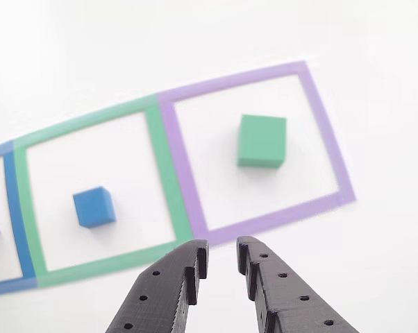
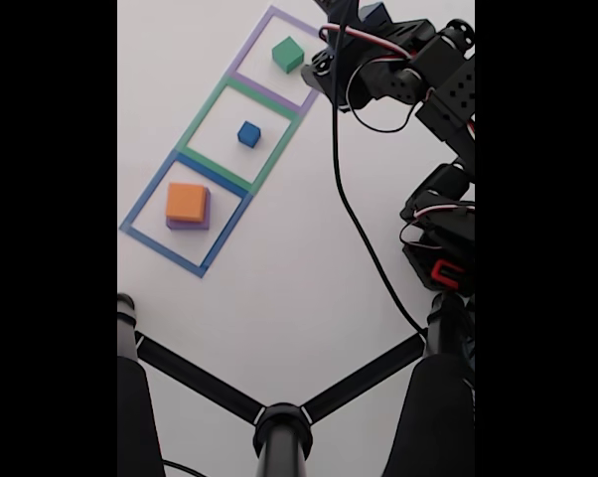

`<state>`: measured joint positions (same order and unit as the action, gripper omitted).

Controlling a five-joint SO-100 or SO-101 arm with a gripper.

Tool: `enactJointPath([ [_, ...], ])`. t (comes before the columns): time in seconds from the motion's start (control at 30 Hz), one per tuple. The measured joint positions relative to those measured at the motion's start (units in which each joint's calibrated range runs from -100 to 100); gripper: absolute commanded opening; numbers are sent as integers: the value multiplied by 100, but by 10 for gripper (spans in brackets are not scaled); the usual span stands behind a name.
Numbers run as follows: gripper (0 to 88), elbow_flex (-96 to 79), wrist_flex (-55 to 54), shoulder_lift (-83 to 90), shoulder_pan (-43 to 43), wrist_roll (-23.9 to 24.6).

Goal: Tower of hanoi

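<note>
White table [image 2: 279, 298] carries 3 taped squares in a row. Purple block [image 2: 187, 225] lies flat in the blue outline [image 2: 140, 204], orange block [image 2: 187, 202] stacked on it. Green block [image 1: 262, 141] sits alone in the purple outline [image 1: 327, 146]. Blue cube [image 1: 94, 207] sits alone in the green outline [image 1: 160, 159], the middle square. Gripper [image 1: 222, 253] hovers off the table near the purple outline's edge, fingers [image 1: 188, 267] slightly apart, holding nothing, well clear of all 4 blocks.
</note>
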<state>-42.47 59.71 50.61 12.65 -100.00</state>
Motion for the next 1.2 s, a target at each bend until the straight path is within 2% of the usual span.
enactJointPath([
  [0.13, 0, 1175, 1356, 8, 360, 0],
  [0.3, 0, 2115, 2255, 17, 679, 0],
  [0.5, 6, 2733, 2849, 42, 884, 0],
  [0.73, 93, 2602, 2929, 101, 1015, 0],
  [0.97, 212, 1419, 1926, 211, 1122, 0],
  [1.2, 273, -540, -337, 186, 1277, 0],
])
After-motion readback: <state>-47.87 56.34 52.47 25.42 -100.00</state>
